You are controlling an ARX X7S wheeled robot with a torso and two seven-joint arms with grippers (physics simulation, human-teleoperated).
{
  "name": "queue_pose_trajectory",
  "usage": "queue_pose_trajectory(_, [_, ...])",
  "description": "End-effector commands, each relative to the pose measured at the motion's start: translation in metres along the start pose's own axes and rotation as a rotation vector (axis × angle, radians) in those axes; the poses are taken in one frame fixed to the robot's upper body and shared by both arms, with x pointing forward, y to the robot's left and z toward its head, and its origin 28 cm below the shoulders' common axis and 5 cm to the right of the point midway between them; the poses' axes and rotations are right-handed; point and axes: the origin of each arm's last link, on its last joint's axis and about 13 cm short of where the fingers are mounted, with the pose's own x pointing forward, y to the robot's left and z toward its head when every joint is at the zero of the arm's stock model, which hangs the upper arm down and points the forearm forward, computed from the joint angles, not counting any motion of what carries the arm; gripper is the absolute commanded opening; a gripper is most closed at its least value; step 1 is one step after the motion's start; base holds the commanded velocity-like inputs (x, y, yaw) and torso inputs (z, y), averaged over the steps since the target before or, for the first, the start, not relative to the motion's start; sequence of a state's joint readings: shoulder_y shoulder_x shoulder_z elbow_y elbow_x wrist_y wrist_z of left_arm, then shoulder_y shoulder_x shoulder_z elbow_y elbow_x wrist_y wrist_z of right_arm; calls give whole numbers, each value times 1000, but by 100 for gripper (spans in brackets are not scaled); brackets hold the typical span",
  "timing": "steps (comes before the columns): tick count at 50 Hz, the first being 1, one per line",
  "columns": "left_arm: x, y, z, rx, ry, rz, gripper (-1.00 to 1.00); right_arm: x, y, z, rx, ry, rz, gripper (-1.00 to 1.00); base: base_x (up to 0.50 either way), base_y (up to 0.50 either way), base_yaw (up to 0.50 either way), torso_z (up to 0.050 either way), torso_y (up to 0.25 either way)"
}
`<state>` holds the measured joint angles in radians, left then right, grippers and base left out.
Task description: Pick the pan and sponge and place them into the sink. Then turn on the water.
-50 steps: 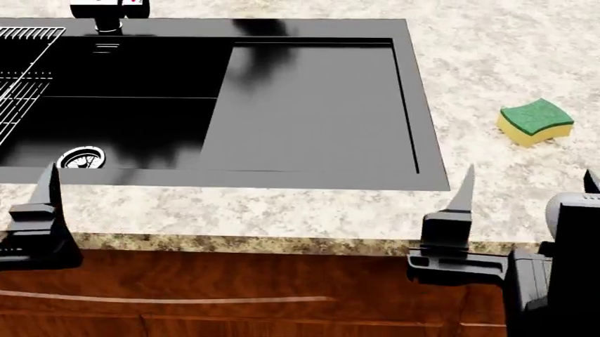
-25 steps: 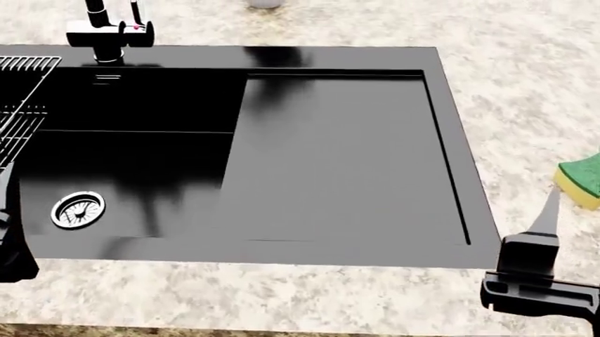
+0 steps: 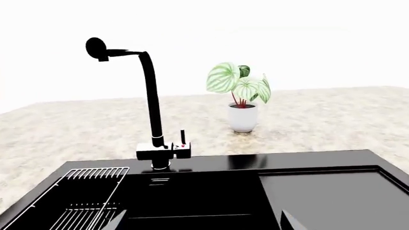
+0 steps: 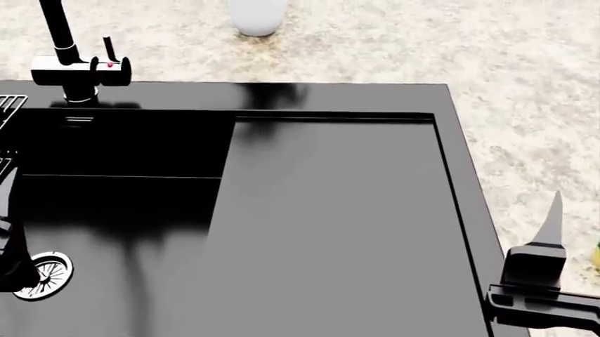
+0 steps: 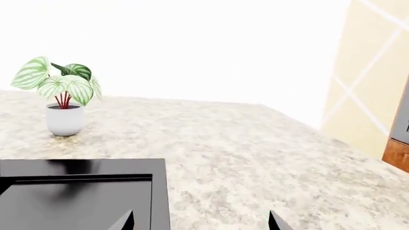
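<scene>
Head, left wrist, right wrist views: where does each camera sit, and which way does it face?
Head view: above, looking down on the sink; right gripper finger shows.
Left wrist view: low over the basin, facing the faucet; fingertips only.
Right wrist view: low at the sink's corner, facing the countertop; fingertips only.
Both wrist views share the potted plant.

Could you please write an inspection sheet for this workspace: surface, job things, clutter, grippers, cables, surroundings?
Surface: speckled stone counter, nothing spilled on it.
Sink: basin holds only the drain; ledge bare; rack at the basin's end.
Faucet: upright, no water seen.
Pan: nothing seen.
Sponge: only a sliver at the head view's right edge.
Clutter: potted plant behind the sink.
Left gripper: open, empty, over the basin.
Right gripper: open, empty, at the sink's right edge.
Cables: nothing seen.
Surroundings: white backdrop, tiled wall at right.
</scene>
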<state>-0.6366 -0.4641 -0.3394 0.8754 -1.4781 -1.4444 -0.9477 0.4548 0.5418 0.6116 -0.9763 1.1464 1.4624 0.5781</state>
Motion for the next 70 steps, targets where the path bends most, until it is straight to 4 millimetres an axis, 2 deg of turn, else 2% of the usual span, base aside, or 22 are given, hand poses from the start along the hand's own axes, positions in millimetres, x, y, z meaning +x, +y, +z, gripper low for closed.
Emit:
queue_pose_trajectory(1, [1, 1, -1, -27, 2, -12, 100, -1, 0, 0, 12, 3, 8, 100, 242, 0, 0, 0, 0])
queue_pose_trajectory(18, [0, 5, -4, -26, 13, -6, 100, 2, 4, -5, -16, 56, -2, 100, 210, 0, 0, 0, 1])
queue_pose_trajectory(23, [0, 5, -5, -30, 18, -3, 100, 15, 2, -12, -65, 202, -193, 100, 0, 0, 0, 0, 0])
queue_pose_trajectory(24, [0, 6, -5, -30, 19, -3, 100, 18, 2, -11, -25, 217, -237, 100, 0, 0, 0, 0, 0])
queue_pose_trajectory(25, [0, 7, -5, -30, 19, -3, 100, 20, 1, -10, -1, 233, -358, 100, 0, 0, 0, 0, 0])
queue_pose_trajectory(27, [0, 7, -5, -32, 19, -3, 100, 21, 4, -11, 34, 284, -423, 100, 0, 0, 0, 0, 0])
queue_pose_trajectory(30, [0, 7, -6, -33, 22, -4, 100, 20, 10, -15, -23, 358, -510, 100, 0, 0, 0, 0, 0])
queue_pose_trajectory(31, [1, 6, -6, -33, 22, -3, 100, 19, 11, -12, 93, 364, -534, 100, 0, 0, 0, 0, 0])
queue_pose_trajectory(32, [0, 7, -6, -32, 22, -2, 100, 15, 14, -8, 256, 335, -480, 100, 0, 0, 0, 0, 0])
queue_pose_trajectory(33, [0, 6, -6, -32, 22, -2, 100, 15, 15, -9, 235, 341, -520, 100, 0, 0, 0, 0, 0])
queue_pose_trajectory(35, [1, 6, -6, -31, 22, -2, 100, 24, 15, -23, 61, 417, -612, 100, 0, 0, 0, 0, 0])
queue_pose_trajectory(36, [0, 7, -6, -34, 22, -1, 100, 23, 17, -20, 122, 406, -598, 100, 0, 0, 0, 0, 0])
queue_pose_trajectory(41, [-1, 8, -8, -36, 23, 1, 100, 28, 21, -21, 143, 427, -610, 100, 0, 0, 0, 0, 0])
queue_pose_trajectory(45, [-1, 8, -9, -36, 23, -1, 100, 36, 27, -16, 177, 429, -595, 100, 0, 0, 0, 0, 0])
queue_pose_trajectory(51, [-2, 7, -8, -37, 22, -2, 100, 60, 36, -1, 170, 420, -601, 100, 0, 0, 0, 0, 0])
queue_pose_trajectory(56, [-3, 9, -8, -37, 23, -2, 100, 76, 34, 7, 162, 437, -648, 100, 0, 0, 0, 0, 0])
queue_pose_trajectory(62, [-3, 8, -10, -35, 28, -2, 100, 102, 31, -3, 142, 500, -683, 100, 0, 0, 0, 0, 0])
queue_pose_trajectory(70, [-1, 8, -10, -34, 31, -5, 100, 118, 31, -20, 147, 574, -703, 100, 0, 0, 0, 0, 0])
